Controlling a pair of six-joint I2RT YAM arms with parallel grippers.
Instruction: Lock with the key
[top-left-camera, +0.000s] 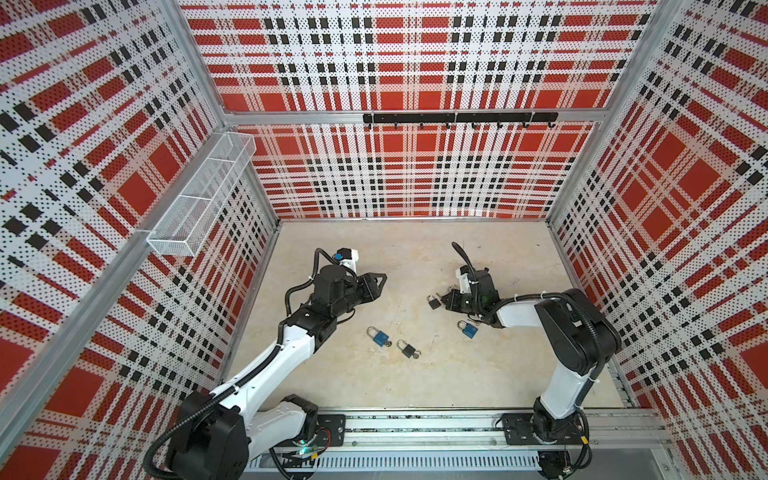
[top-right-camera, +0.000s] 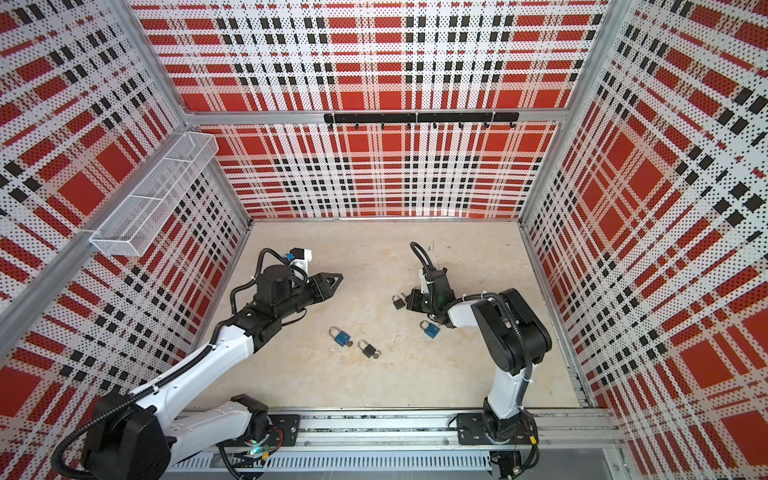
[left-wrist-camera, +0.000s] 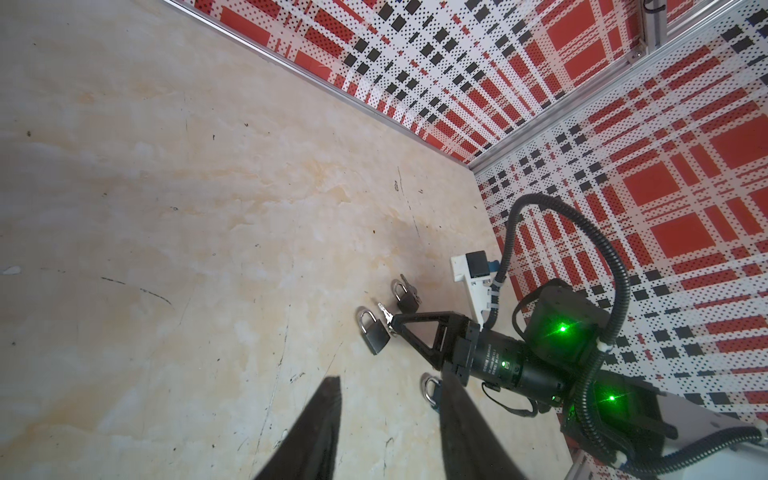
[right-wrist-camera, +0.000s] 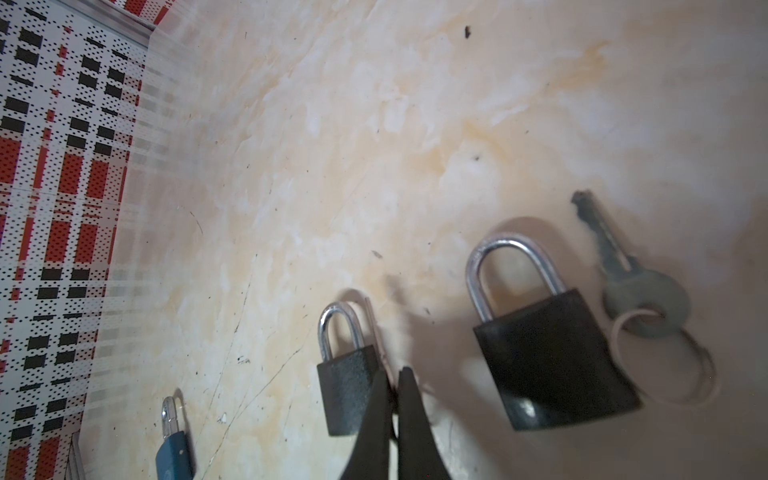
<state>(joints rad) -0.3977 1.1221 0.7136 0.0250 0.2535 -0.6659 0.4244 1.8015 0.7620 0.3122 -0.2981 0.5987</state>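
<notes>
while my right fingers (right-wrist-camera: 376, 415) are pinched together on a thin key (left-wrist-camera: 384, 312), the black padlock (left-wrist-camera: 376, 337) lies on the desk (top-left-camera: 457, 374) just beside its tip. my left fingers (left-wrist-camera: 320, 428) are apart and empty. i think pushing the key in and turning it are both left to do.

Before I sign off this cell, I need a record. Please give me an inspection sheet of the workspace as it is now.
Surface: beige marbled table top, scuffed, with dark specks.
Job's things: two blue padlocks and three black padlocks, all lying flat; a loose grey key on a ring beside one black padlock.
Clutter: nothing seen.
Grippers: left gripper open, empty; right gripper shut, fingers seemingly pinching a thin silver key.
Cables: black corrugated hoses run along both arms.
Surroundings: red, black and white plaid perforated walls; white wire mesh basket; black hook rail.
</notes>
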